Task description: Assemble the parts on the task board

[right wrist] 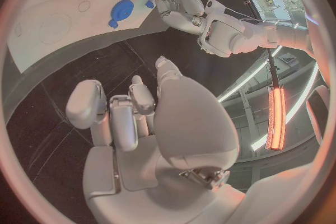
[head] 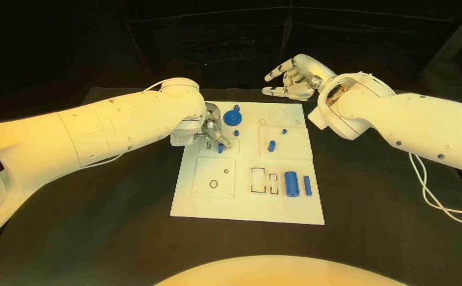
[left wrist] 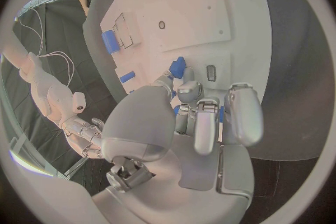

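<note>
The white task board (head: pixel 250 196) lies in the middle of the black table. My left hand (head: pixel 210 131) is low over its upper left part and pinches a small blue part (head: pixel 221 147) at its fingertips; in the left wrist view the blue part (left wrist: pixel 178 67) sits by the thumb tip, just over the board (left wrist: pixel 196 5). A blue gear (head: pixel 232 117) stands right beside that hand. My right hand (head: pixel 292 77) hangs raised beyond the board's far edge, fingers loosely apart and holding nothing; the right wrist view shows the same hand (right wrist: pixel 133 112) bare.
Small blue pegs (head: pixel 272 144) stand mid-board, and two blue cylinders (head: pixel 291 184) lie at the lower right by rectangular slots (head: pixel 260 179). A raised square plate with holes (head: pixel 215 178) sits at the lower left. Black table surrounds the board.
</note>
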`<state>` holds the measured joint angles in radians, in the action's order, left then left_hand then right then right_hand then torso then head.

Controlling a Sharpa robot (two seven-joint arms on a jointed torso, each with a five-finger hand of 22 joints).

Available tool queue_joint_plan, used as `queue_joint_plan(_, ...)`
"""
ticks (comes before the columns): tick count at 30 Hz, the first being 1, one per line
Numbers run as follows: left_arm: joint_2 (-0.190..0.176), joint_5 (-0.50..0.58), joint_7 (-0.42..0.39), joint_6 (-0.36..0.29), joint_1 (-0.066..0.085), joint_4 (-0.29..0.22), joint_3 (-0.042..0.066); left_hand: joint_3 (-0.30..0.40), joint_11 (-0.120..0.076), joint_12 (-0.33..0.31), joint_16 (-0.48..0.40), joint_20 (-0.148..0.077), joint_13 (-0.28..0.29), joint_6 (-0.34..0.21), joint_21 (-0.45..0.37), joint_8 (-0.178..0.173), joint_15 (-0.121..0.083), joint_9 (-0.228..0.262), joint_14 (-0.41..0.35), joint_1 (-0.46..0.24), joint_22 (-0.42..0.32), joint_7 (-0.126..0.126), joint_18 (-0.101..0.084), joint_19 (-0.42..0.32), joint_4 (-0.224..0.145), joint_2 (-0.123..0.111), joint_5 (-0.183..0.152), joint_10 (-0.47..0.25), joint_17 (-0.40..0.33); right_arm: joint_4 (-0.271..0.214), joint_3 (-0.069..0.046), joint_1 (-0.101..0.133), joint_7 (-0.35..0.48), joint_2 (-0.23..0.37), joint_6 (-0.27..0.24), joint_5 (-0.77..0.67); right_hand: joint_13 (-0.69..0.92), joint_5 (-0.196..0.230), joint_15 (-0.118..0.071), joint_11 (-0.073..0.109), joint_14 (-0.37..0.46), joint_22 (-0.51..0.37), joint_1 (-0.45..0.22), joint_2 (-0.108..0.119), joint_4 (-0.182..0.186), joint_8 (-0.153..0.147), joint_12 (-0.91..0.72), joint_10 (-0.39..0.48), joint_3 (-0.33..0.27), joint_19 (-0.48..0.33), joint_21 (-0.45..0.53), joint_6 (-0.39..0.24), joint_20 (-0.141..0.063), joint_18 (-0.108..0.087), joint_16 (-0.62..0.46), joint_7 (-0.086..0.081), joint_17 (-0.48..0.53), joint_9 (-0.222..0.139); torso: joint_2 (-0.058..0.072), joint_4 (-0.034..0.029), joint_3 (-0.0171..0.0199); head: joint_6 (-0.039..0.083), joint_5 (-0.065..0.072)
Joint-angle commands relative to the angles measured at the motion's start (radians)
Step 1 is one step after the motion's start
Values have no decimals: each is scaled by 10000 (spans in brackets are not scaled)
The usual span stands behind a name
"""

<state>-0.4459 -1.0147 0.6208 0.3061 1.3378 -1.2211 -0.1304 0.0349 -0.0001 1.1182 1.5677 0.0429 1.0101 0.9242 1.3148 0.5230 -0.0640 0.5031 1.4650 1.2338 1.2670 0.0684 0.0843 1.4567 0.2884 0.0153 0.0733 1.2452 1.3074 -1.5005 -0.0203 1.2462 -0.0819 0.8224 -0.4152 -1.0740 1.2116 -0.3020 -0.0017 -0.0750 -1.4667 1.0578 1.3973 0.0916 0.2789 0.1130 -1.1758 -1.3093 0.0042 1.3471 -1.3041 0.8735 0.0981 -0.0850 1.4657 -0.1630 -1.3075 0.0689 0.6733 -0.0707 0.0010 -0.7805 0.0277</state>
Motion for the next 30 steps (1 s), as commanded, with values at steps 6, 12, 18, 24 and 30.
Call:
queue_joint_plan(6, -10, 17, 9, 149, 9, -18, 4, -18, 4, -67, 31, 21, 8, 31, 39, -84, 12, 42, 1058, 88, 36, 44, -129, -59, -150, -184, 15, -25, 2634, -3, -7, 20, 67, -12, 37, 12, -8, 39, -46, 18, -623, -9, -1, -69, 10, 44, 36, 28, -71, -30, 46, 71, 1, -144, -62, 3, -814, 5, 1, 4, 0, -6, 1)
queue_joint_plan(12, -10, 17, 20, 140, 8, -19, 4, 302, -42, -71, 31, -1, 38, 57, 36, -118, -23, 76, 1058, 610, 60, -5, -129, -58, -450, -95, 46, -18, 2634, -1, -7, 20, 70, -15, 42, 12, -8, 39, -46, 18, -623, -9, -1, -69, 10, 44, 36, 28, -71, -30, 46, 71, 1, -144, -62, 3, -814, 5, -2, -3, 3, -15, 4)
queue_joint_plan(18, -21, 16, -9, 82, 3, -31, 4, 1032, -107, -126, 31, -68, 48, 51, 21, -207, -91, 90, 1058, 1293, 80, -69, -126, -58, -886, 113, 65, -20, 2634, 2, -7, 20, 76, -18, 48, 12, -1, 35, -47, 19, -626, -10, -20, -83, 18, 50, 23, 20, -96, -28, 49, 74, 0, -144, -59, 5, -821, 5, -1, 2, -1, -17, 2)
queue_joint_plan(24, -65, 16, -86, 5, -7, -106, 5, 2321, -148, -210, 31, -106, 49, 81, 3, -284, -122, 153, 1058, 1537, 122, -98, -131, -53, -1245, -69, 86, 35, 2634, 3, -7, 20, 84, -16, 55, 12, 1, 32, -47, 21, -626, 1, -21, -90, 18, 56, 18, 17, -100, -22, 43, 81, 0, -141, -60, 8, -821, 6, 3, 2, -4, -21, 7)
queue_joint_plan(30, -161, 230, -149, -151, -15, -228, 7, 3510, -154, -220, 31, -118, 94, 74, 5, -227, -116, 313, 1058, 1297, 180, -98, -135, -37, -1472, -410, 80, 121, 2634, 7, -7, 20, 94, -20, 58, 12, 3, 22, -49, 26, -629, -2, -22, -105, 17, 70, 11, 12, -111, -21, 46, 101, -2, -142, -55, 14, -831, 10, -1, -1, -3, -40, 4)
